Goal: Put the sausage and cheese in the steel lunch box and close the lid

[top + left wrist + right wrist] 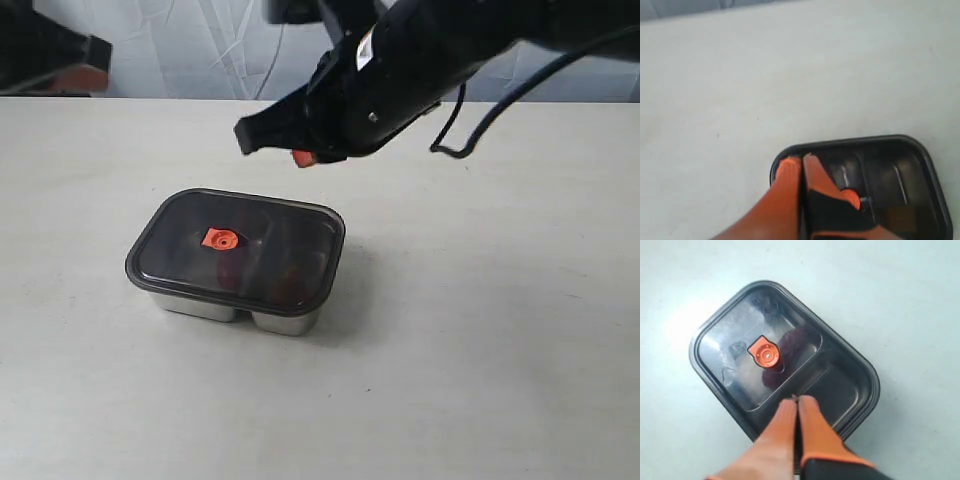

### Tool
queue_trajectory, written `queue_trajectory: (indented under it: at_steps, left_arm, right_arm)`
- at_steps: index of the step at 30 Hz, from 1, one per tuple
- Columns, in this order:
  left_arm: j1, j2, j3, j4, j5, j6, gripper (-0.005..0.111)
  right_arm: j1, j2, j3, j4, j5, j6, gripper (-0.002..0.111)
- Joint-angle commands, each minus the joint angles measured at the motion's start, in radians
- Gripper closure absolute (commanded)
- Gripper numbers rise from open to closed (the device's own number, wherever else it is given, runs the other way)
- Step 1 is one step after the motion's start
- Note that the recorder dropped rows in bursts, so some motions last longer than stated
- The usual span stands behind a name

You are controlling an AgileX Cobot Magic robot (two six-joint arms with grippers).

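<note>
Your right gripper (796,401) hangs above the lid (270,245), fingers pressed together and holding nothing, probably drawing away from it. The lid covers the steel lunch box (195,305) mid-table, well off every edge, with the sausage (790,347) showing red beneath. Your left gripper (801,159) is likewise closed and empty.

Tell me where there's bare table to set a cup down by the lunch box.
In the exterior view the table is bare right of the steel lunch box, in front of it and left of it. Behind the lid it is bare too; the right gripper hangs above the lid.
</note>
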Motion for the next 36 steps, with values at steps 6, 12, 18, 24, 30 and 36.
queue_trajectory:
  at_steps: [6,12,18,24,30,36]
  left_arm:
    - [0.0,-0.419,0.205,-0.005,-0.041,0.002,0.107]
    - [0.0,-0.571,0.327,-0.005,-0.007,0.002,0.107]
    - [0.0,-0.615,0.348,0.012,0.034,0.0,0.107]
    - [0.0,-0.617,0.348,0.012,0.034,0.0,0.107]
    - [0.0,-0.617,0.348,0.012,0.034,0.0,0.107]
    - [0.0,-0.617,0.348,0.012,0.032,0.0,0.107]
  right_arm:
    - [0.035,-0.238,0.052,-0.028,0.023,-0.004,0.109]
    - [0.109,-0.352,0.326,-0.027,-0.227,-0.004,0.109]
    - [0.119,-0.367,0.518,0.082,-0.34,-0.004,0.109]
    - [0.119,-0.365,0.555,0.094,-0.301,-0.002,0.109]
    - [0.12,-0.368,0.555,0.094,-0.299,-0.002,0.109]
    - [0.115,-0.502,0.557,-0.084,-0.376,-0.002,0.109]
